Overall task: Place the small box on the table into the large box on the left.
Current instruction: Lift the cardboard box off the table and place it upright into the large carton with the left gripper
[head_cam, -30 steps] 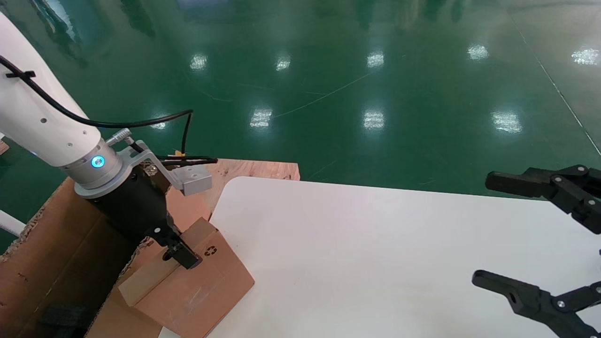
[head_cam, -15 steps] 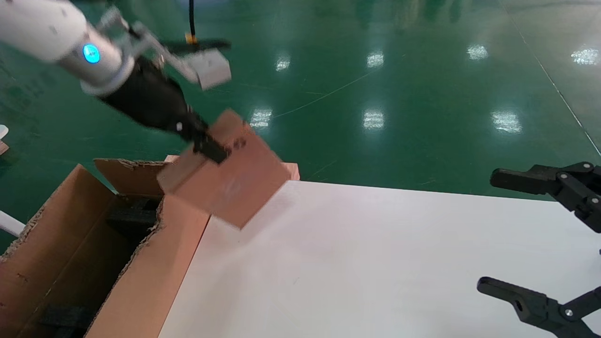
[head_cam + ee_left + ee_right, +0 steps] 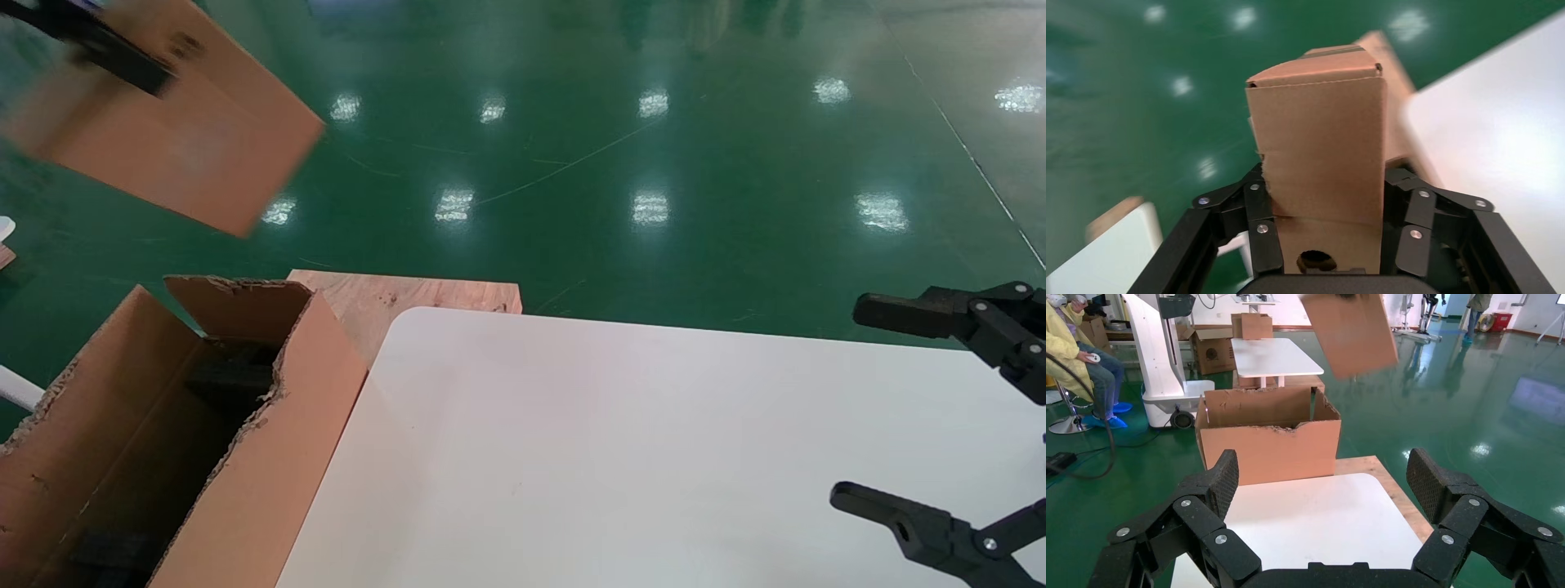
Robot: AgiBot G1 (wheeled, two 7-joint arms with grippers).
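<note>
left hand (image 3: 1321,236) clamps the small box (image 3: 1321,147) between its fingers, high above the large box (image 3: 270,457).

We are seeing the small box (image 3: 176,131) hanging tilted high in the upper left, over green floor (image 3: 572,147), with a dark finger of the left pincer (image 3: 90,41) lying across its top. The large box (image 3: 188,441) is standing open at lower left, touching the white bench (image 3: 621,449); a wooden board (image 3: 409,296) is showing behind them. The right pincer (image 3: 915,408) is hovering over the bench's right edge, jaws spread wide.
</note>
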